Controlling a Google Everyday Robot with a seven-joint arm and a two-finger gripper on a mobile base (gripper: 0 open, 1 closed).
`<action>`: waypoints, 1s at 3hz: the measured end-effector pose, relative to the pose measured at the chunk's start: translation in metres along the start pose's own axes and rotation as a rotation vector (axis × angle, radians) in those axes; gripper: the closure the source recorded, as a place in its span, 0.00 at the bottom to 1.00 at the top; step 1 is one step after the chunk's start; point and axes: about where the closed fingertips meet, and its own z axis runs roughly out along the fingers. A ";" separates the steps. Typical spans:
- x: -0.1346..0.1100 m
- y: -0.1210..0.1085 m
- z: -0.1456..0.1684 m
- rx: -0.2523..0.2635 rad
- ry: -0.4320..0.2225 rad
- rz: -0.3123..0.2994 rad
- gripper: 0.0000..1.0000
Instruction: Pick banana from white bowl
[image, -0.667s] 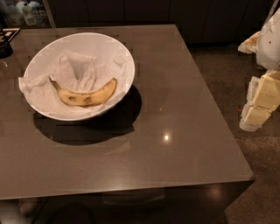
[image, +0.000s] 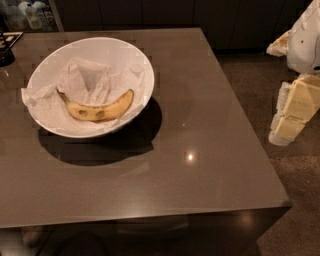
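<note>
- Lying on its side in the white bowl (image: 125, 55), the banana (image: 100, 107) rests on crumpled paper towel (image: 87, 82). Both ends curl upward, and the dark stem points away from the gripper (image: 292, 110). Nothing touches it.
- The bowl stands on the dark bench (image: 200, 150), toward the side farthest from the gripper, so the bench's bare top lies between the two.
- The gripper hangs at the right edge of the view, past the bench's side edge and over the floor (image: 250, 85), well apart from bowl and fruit. It is spread wide open.
- Against the view of a moment ago, almost nothing has changed. Banana, towel and bowl lie just as they did, and the gripper has shifted a trifle at most, slightly nearer the bowl.
- That suggests the task is at its very start: the reach has only just begun and nearly the whole approach is still to do.
- The next move likely calls for crossing the bench, clearing the rim nearest the gripper, then coming down over the banana's middle.
- One risk is that the loose towel is pinched along with the fruit.
</note>
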 end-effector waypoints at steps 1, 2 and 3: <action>-0.031 -0.002 -0.008 -0.006 0.018 -0.066 0.00; -0.069 -0.003 -0.007 -0.032 0.006 -0.163 0.00; -0.103 0.003 -0.001 -0.054 -0.019 -0.274 0.00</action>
